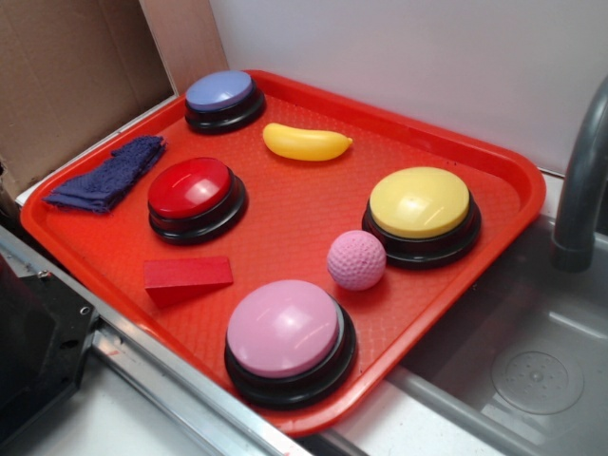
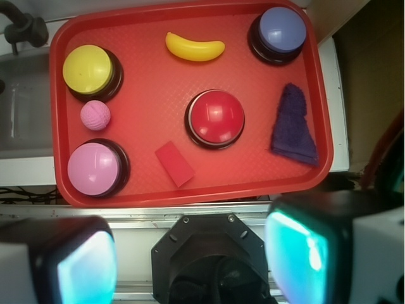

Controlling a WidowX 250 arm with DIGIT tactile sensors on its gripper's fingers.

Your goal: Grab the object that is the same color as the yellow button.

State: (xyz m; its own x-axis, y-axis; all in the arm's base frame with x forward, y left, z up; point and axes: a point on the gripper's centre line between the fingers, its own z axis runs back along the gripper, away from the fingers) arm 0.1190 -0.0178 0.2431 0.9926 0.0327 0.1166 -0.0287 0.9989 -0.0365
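Red tray holds four dome buttons: lavender at back, red left of centre, yellow button right, pink at front. Banana lies between lavender and yellow. Pink ball just beside yellow button; red wedge and blue cloth at left.

No readable text, label, brand or number shows — in either view.

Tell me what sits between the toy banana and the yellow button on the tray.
Nothing. Between the banana and the yellow button there is only bare red tray; both the exterior and wrist views show it. The pink ball lies off that line.
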